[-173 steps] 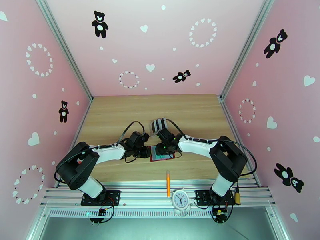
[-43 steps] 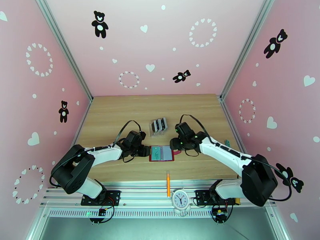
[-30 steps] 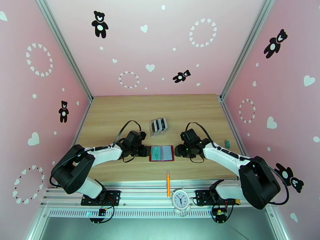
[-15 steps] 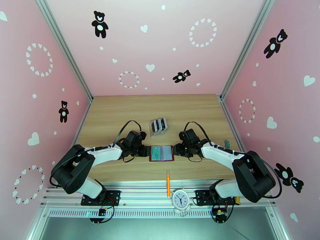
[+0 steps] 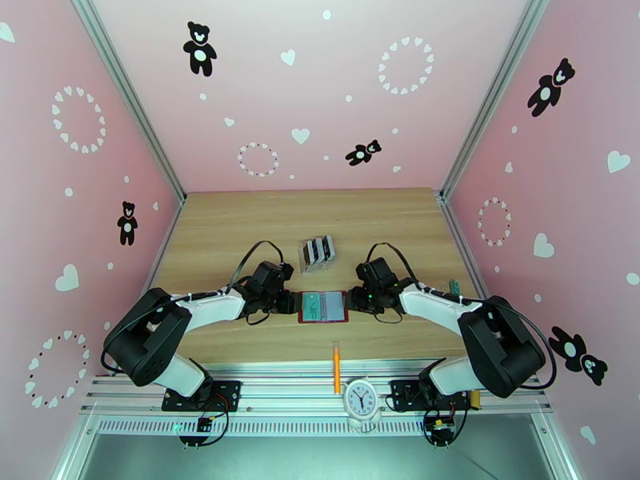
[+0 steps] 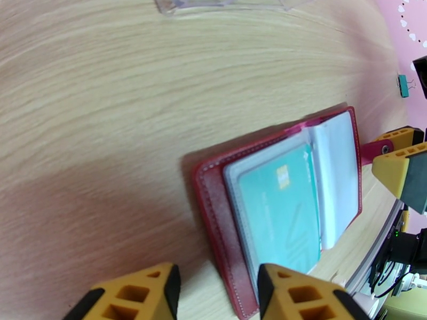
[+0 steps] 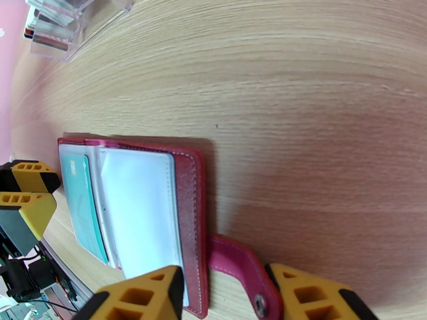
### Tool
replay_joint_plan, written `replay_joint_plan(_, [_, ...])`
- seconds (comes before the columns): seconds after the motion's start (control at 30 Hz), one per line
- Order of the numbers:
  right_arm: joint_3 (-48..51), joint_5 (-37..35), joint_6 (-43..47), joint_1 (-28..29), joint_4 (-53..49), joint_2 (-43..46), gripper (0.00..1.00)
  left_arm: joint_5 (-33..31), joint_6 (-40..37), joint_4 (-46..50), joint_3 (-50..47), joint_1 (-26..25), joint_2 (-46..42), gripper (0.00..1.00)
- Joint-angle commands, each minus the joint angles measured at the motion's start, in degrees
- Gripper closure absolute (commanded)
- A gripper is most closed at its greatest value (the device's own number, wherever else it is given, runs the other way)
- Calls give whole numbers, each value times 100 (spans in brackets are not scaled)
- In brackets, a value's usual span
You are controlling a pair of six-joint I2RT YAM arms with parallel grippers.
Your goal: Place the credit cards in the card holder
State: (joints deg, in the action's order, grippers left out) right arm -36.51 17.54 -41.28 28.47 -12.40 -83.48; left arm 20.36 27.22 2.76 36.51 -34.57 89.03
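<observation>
Right gripper (image 5: 353, 301) has returned to right edge of wallet (image 5: 323, 320), fingers narrowing astride tab (image 7: 237, 265) (left gripper (image 6: 216, 292) parted, opposite edge); teal card (image 6: 277, 214) pocketed, more await in rack (image 5: 318, 266).

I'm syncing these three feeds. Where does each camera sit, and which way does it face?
Top external: above and behind the bases, looking down at the table; both arms show.
Left wrist: on the left arm, facing rightward over the card holder; left gripper at bottom.
Right wrist: on the right arm, facing leftward; right gripper straddles the snap tab.
Both wrist views share the card holder.
</observation>
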Motion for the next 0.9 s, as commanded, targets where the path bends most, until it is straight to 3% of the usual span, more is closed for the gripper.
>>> replay_joint_plan(0.0, [8,52,2,-13,52,-80,64,91,2,-48,15,37,77,55])
replay_joint_plan(0.27, [-82,45,45,-10,-193,207,85,115,-6,-56,24,16,100,57])
replay_joint_plan(0.37, [-144,25,48,-11,-320,394,90,110,-13,-57,31,9,113,62])
replay_joint_plan(0.57, [-267,72,45,-12,-483,624,94,118,-24,-37,58,-6,161,71])
replay_joint_plan(0.87, [-440,335,-25,9,-509,796,95,127,-48,-22,119,-66,234,72])
